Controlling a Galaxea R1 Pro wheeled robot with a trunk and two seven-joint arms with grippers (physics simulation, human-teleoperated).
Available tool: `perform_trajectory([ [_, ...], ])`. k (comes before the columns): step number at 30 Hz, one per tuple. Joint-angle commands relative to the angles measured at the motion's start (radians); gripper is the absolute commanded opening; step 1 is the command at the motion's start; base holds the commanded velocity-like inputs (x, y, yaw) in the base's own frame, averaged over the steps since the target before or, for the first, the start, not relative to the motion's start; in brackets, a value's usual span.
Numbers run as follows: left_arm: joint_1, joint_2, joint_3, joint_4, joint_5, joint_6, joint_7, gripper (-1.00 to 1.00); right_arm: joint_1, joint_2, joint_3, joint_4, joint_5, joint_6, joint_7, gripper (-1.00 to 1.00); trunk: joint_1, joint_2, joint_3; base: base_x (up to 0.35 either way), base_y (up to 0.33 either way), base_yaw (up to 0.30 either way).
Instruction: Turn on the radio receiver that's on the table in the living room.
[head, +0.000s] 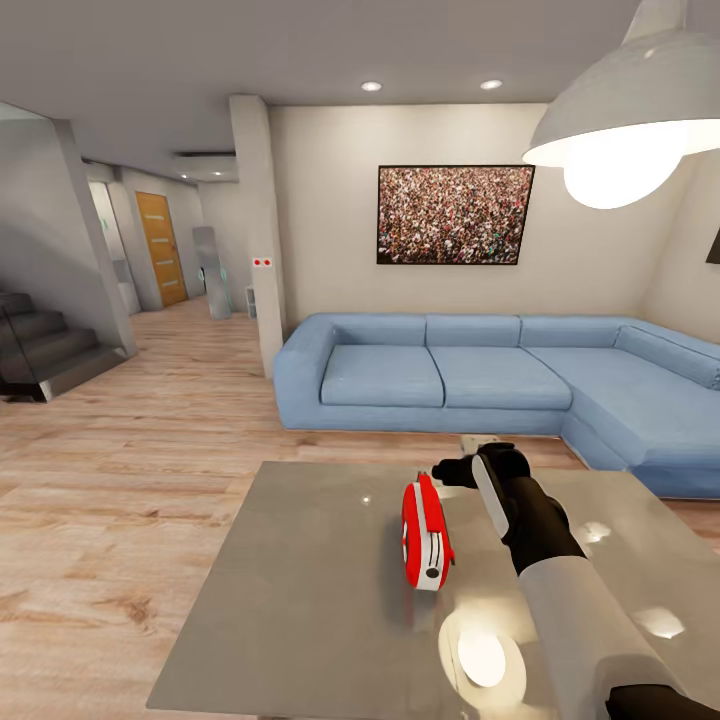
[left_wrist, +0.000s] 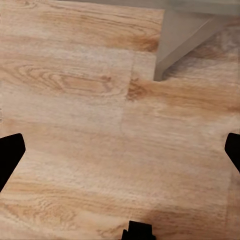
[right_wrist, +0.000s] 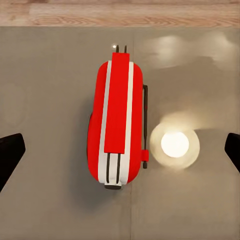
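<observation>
Spread wide apart and holding nothing, the right gripper (right_wrist: 120, 155) hangs above the small red rounded radio receiver with white side bands (right_wrist: 118, 122), its dark fingertips (right_wrist: 10, 155) showing at either edge of the right wrist view. From the head camera, that black-and-white right arm reaches out over the large low table with a glossy grey concrete-like top (head: 300, 600), its gripper (head: 462, 468) just past the far end of the radio receiver (head: 425, 535).

The radio stands on edge near the middle of the table, its thin handle along one side, beside a bright lamp reflection (right_wrist: 175, 144) in the tabletop; whether anything touches it is hard to tell from these angles.

Over the light wood plank floor (left_wrist: 75, 125), the left gripper (left_wrist: 120, 155) is likewise spread open and empty, with a grey angled table leg (left_wrist: 175, 45) ahead of it.

Behind the table sit a blue sectional sofa (head: 480, 375), a framed crowd picture (head: 455, 214) on the beige wall, and a grey dome pendant lamp (head: 625, 110).
</observation>
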Motion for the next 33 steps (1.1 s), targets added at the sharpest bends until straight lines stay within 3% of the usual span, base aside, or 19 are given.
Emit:
perform_trajectory([
  [1, 0.001, 0.007, -0.001, 0.000, -0.003, 0.002, 0.000, 1.00, 0.000, 0.000, -0.001, 0.000, 0.000, 0.000, 0.000, 1.00, 0.000, 0.000, 0.000, 0.000, 0.000, 0.000],
  [7, 0.000, 0.081, 0.001, 0.007, -0.023, 0.004, -0.003, 1.00, 0.000, 0.000, -0.002, 0.000, 0.001, 0.000, 0.000, 1.00, 0.000, 0.000, 0.000, 0.000, 0.000, 0.000],
  [10, 0.000, 0.102, 0.000, 0.037, -0.026, 0.002, -0.004, 1.00, 0.000, 0.000, -0.002, 0.000, 0.001, 0.000, 0.000, 1.00, 0.000, 0.000, 0.000, 0.000, 0.000, 0.000],
  [23, 0.000, 0.121, -0.002, 0.065, -0.027, 0.005, -0.002, 1.00, 0.000, -0.001, -0.012, 0.000, 0.005, 0.000, -0.007, 1.00, 0.000, 0.000, 0.000, 0.213, 0.000, 0.000],
  [33, 0.000, 0.123, -0.002, 0.065, -0.026, 0.001, -0.001, 1.00, 0.000, -0.002, -0.011, 0.000, 0.001, 0.000, -0.001, 1.00, 0.000, 0.000, 0.000, 0.046, 0.000, 0.000],
])
